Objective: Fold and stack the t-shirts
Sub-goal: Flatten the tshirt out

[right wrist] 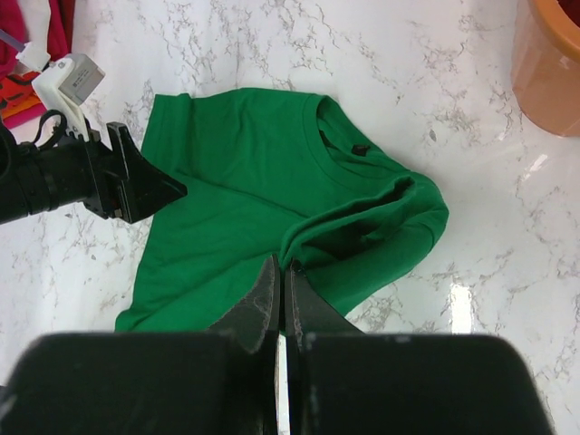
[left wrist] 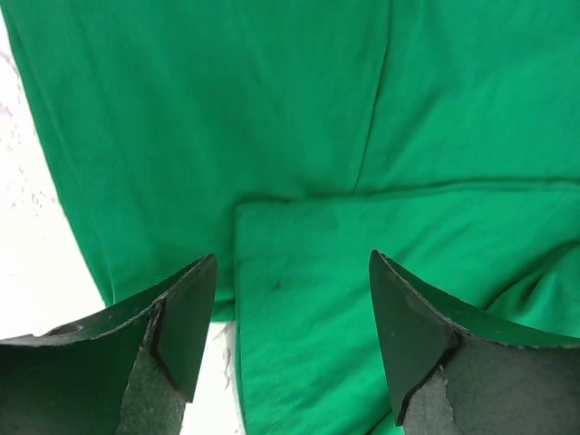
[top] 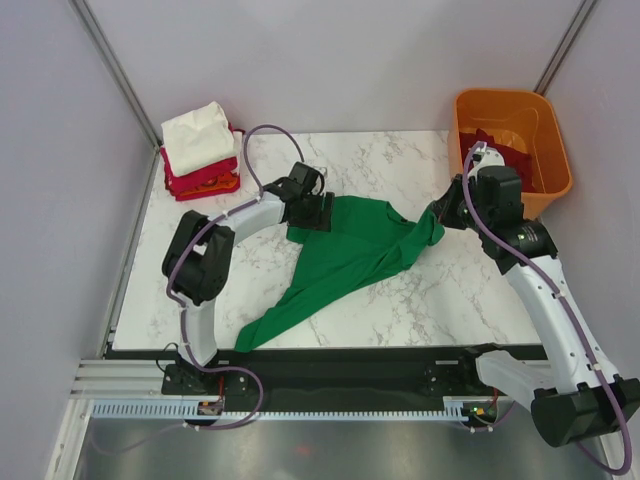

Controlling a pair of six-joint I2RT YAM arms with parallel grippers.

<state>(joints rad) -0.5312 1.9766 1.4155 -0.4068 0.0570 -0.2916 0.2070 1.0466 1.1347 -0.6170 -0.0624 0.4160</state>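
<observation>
Orange tub (top: 553,140) far right, we see red cloth (top: 510,150) inside, green t-shirt (top: 345,255) trailing to near edge of table (top: 450,300), left gripper (left wrist: 292,272) spread wide, right gripper (right wrist: 279,272) pinching it.

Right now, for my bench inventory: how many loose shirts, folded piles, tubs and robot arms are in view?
Loose shirts: 1, the green shirt
Folded piles: 1, the pile at the back left, white on top
Tubs: 1, the orange tub, dark red cloth inside
Robot arms: 2, the left arm and the right arm
Total: 5
</observation>
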